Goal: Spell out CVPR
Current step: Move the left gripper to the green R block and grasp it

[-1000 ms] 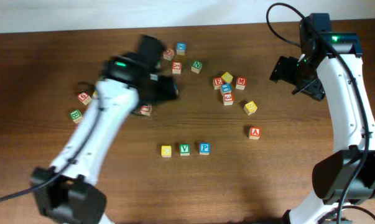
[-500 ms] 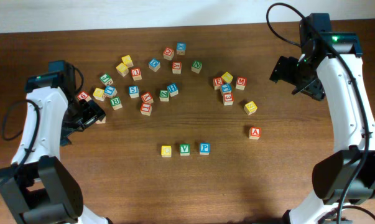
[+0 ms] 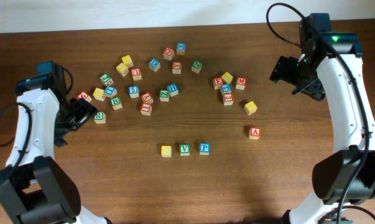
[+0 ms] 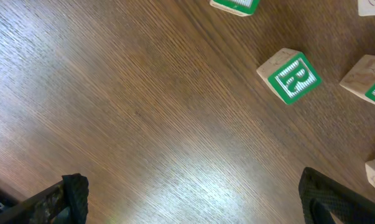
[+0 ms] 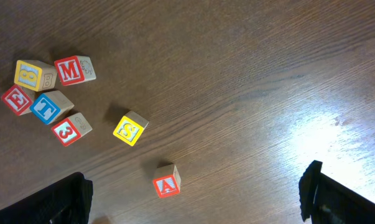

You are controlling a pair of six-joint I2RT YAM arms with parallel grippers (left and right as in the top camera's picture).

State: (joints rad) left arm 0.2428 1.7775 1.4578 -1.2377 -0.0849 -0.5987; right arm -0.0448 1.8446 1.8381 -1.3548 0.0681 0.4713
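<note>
Near the table's front middle, three cubes stand in a row: a yellow-faced cube point(image 3: 166, 150), a green V cube point(image 3: 185, 149) and a blue P cube point(image 3: 204, 148). The green R cube point(image 3: 99, 117) lies alone at the left, also seen in the left wrist view as the R cube point(image 4: 291, 76), ahead of the fingers. My left gripper point(image 3: 80, 116) point(image 4: 196, 205) hovers just left of it, open and holding nothing. Far right, my right gripper point(image 3: 296, 74) point(image 5: 196, 199) hangs open and empty above the table.
Several loose letter cubes are scattered across the back left and middle, among them a green N cube point(image 3: 164, 94). A small cluster point(image 3: 227, 87) lies right of centre, with a yellow cube point(image 3: 250, 107) and the red A cube point(image 3: 254, 132) point(image 5: 167, 180) below it.
My left arm has swung from the middle of the table out to the left and now sits beside the R cube. The right arm and the cubes have not moved.
</note>
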